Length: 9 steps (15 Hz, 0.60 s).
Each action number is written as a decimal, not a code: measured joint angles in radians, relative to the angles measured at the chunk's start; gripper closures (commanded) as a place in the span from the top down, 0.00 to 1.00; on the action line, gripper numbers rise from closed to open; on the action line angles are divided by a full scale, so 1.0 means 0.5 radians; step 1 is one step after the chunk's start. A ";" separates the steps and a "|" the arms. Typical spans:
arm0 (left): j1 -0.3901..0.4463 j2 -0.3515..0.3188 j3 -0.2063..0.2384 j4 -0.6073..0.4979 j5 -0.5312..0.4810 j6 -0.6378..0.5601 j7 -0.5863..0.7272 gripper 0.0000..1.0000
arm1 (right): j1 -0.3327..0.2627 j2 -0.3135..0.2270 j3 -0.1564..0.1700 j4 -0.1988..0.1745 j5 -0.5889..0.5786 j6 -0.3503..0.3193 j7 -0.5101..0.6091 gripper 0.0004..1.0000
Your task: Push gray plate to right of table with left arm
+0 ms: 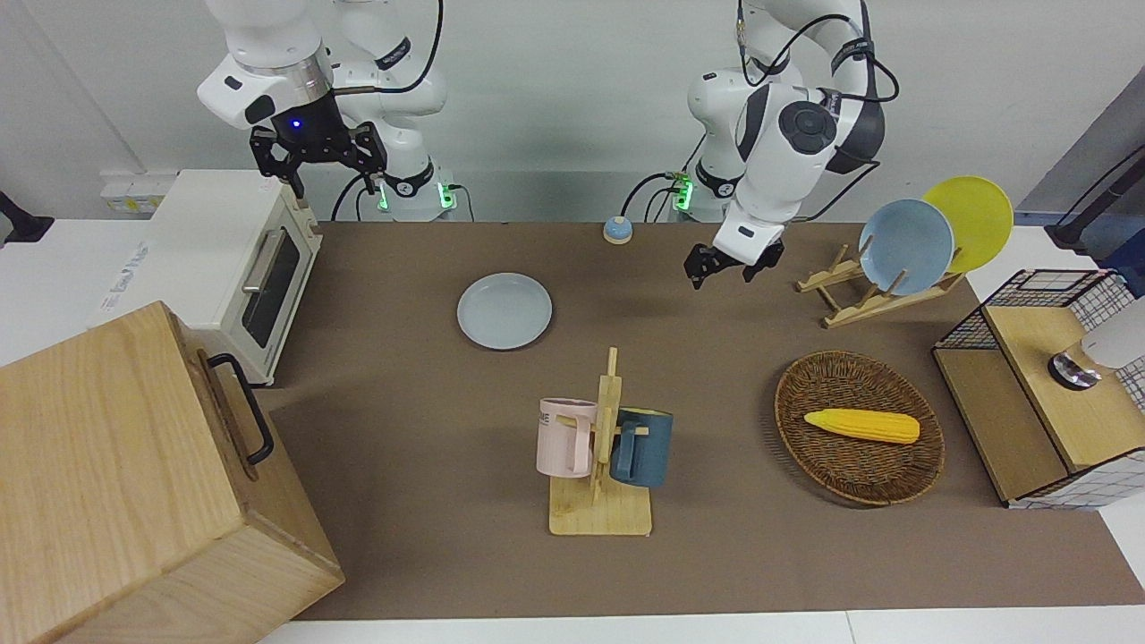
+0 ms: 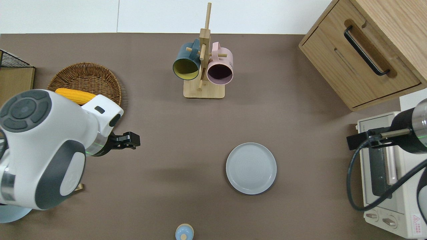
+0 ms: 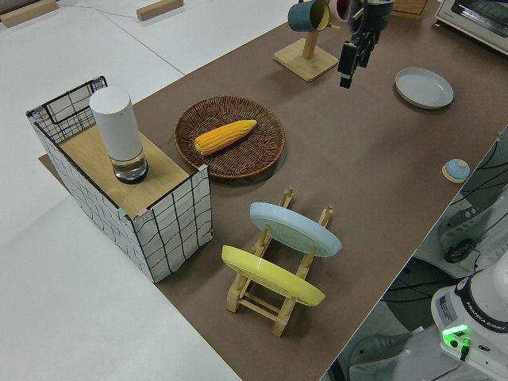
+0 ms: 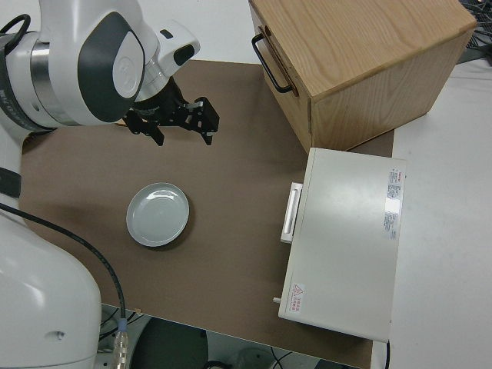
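Observation:
The gray plate (image 1: pixel 504 310) lies flat on the brown table (image 1: pixel 429 402), toward the right arm's end; it also shows in the overhead view (image 2: pixel 251 168), the left side view (image 3: pixel 424 86) and the right side view (image 4: pixel 158 214). My left gripper (image 1: pixel 725 271) hangs open and empty in the air. In the overhead view the left gripper (image 2: pixel 132 143) is over bare table close to the wicker basket, well apart from the plate. The right arm is parked, its gripper (image 1: pixel 319 168) open and empty.
A mug stand (image 1: pixel 601 447) with a pink and a blue mug stands farther from the robots than the plate. A wicker basket (image 1: pixel 859 474) holds a corn cob. A rack (image 1: pixel 903 250) carries sky-blue and yellow plates. A toaster oven (image 1: pixel 241 259), a wooden cabinet (image 1: pixel 134 483) and a small blue knob (image 1: pixel 616 230) are also there.

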 measured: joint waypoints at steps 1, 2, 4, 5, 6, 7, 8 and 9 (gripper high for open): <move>0.001 -0.032 0.036 0.009 0.000 -0.044 0.035 0.99 | 0.000 0.000 0.000 0.000 0.000 0.000 0.000 1.00; 0.001 -0.056 0.063 0.028 0.000 -0.091 0.055 0.99 | 0.000 0.000 0.000 0.000 0.000 0.000 0.000 1.00; 0.001 -0.087 0.086 0.112 0.000 -0.202 0.067 0.99 | 0.000 0.000 0.000 0.000 0.000 0.000 0.000 1.00; 0.002 -0.096 0.088 0.176 0.000 -0.251 0.067 0.99 | 0.000 0.000 0.000 0.000 0.000 0.000 0.000 1.00; 0.002 -0.101 0.088 0.222 0.000 -0.283 0.067 0.99 | 0.000 0.000 0.000 0.000 0.000 0.000 0.000 1.00; 0.001 -0.105 0.087 0.261 0.000 -0.304 0.067 0.99 | 0.000 0.000 0.000 0.000 0.000 0.000 0.000 1.00; 0.001 -0.107 0.086 0.280 0.000 -0.311 0.067 0.99 | 0.000 0.000 0.000 0.000 0.000 0.000 0.000 1.00; 0.001 -0.106 0.084 0.286 0.000 -0.313 0.067 0.99 | 0.000 0.000 0.000 0.000 0.000 0.000 0.000 1.00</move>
